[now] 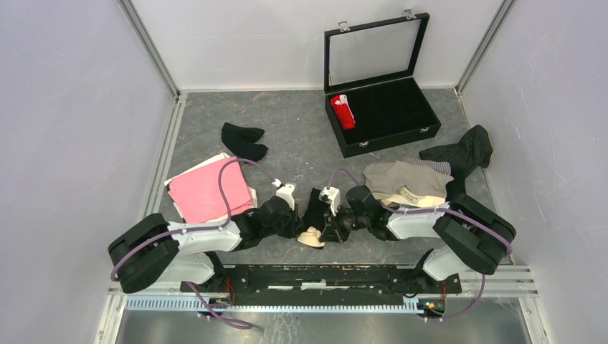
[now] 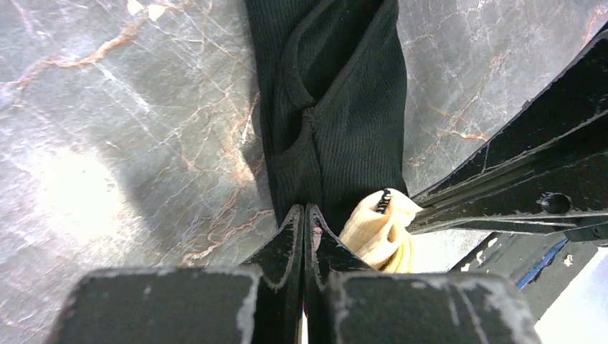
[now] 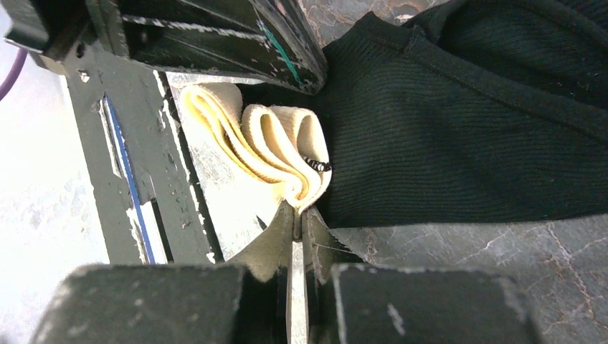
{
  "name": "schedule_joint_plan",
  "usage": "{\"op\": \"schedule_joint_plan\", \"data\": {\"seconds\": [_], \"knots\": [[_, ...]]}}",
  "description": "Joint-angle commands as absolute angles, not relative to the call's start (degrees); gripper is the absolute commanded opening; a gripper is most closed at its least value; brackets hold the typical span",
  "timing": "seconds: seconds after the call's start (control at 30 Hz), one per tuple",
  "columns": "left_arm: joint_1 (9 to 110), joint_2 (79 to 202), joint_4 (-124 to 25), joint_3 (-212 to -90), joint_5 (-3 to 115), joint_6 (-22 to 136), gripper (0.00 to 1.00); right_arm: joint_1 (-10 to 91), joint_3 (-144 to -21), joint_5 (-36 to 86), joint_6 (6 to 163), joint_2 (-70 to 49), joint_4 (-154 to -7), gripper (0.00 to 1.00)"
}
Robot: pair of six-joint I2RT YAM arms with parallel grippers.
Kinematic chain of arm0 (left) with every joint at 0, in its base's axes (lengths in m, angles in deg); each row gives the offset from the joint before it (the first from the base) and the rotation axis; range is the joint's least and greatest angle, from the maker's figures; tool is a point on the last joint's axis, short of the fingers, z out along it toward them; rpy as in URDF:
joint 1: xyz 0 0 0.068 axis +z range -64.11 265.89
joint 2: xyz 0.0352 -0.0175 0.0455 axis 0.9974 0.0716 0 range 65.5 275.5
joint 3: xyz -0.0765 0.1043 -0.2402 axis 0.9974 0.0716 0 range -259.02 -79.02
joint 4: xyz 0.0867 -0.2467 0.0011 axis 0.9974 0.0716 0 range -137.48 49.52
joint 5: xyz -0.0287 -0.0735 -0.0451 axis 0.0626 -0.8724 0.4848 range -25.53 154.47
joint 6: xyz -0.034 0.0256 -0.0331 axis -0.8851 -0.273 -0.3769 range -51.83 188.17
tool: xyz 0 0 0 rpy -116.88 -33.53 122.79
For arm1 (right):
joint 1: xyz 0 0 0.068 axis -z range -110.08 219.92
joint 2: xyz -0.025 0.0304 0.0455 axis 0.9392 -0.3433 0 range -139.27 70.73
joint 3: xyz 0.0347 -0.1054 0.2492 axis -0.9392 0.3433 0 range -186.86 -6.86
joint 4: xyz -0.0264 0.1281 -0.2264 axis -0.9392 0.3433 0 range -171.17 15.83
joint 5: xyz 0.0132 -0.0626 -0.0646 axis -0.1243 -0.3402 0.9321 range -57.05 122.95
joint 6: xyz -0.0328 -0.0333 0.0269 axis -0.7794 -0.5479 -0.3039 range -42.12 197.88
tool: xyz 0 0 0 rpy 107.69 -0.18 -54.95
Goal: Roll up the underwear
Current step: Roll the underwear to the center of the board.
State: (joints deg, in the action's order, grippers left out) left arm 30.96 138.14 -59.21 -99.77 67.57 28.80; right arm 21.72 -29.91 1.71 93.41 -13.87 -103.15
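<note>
A black ribbed underwear [image 1: 314, 209] with a cream waistband [image 1: 312, 236] lies between both arms near the table's front. In the right wrist view my right gripper [image 3: 301, 208] is shut on a fold of the cream waistband [image 3: 279, 143], and the black cloth [image 3: 459, 129] spreads to its right. My left gripper [image 2: 305, 209] is shut, its tips against the near edge of the black cloth [image 2: 337, 107]. No cloth shows between its fingers. The cream band [image 2: 376, 229] bunches just right of it. In the top view the left gripper [image 1: 301, 222] and right gripper [image 1: 326, 228] almost touch.
Pink underwear [image 1: 208, 192] lies at the left, another black piece [image 1: 244, 141] behind it. Beige [image 1: 405, 183] and dark pinstriped [image 1: 462, 154] pieces lie at the right. The open black case [image 1: 423, 118] at the back holds a red roll [image 1: 343, 111]. A metal rail [image 1: 323, 272] runs along the front.
</note>
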Motion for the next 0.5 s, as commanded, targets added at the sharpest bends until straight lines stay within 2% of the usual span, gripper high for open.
{"op": "schedule_joint_plan", "data": {"seconds": [0.0, 0.2, 0.47], "knots": [[31.2, 133.5, -54.5, -102.7, 72.4, 27.3, 0.02, 22.1, -29.9, 9.3, 92.5, -16.9, -96.8, 0.0], [31.2, 125.7, -49.4, -104.5, 75.1, 28.2, 0.02, 22.3, -31.6, 11.9, 92.3, -17.7, -93.6, 0.02], [28.5, 116.4, -57.9, -99.1, 64.9, 33.9, 0.02, 22.8, -32.4, 13.9, 93.9, -18.8, -92.2, 0.06]]}}
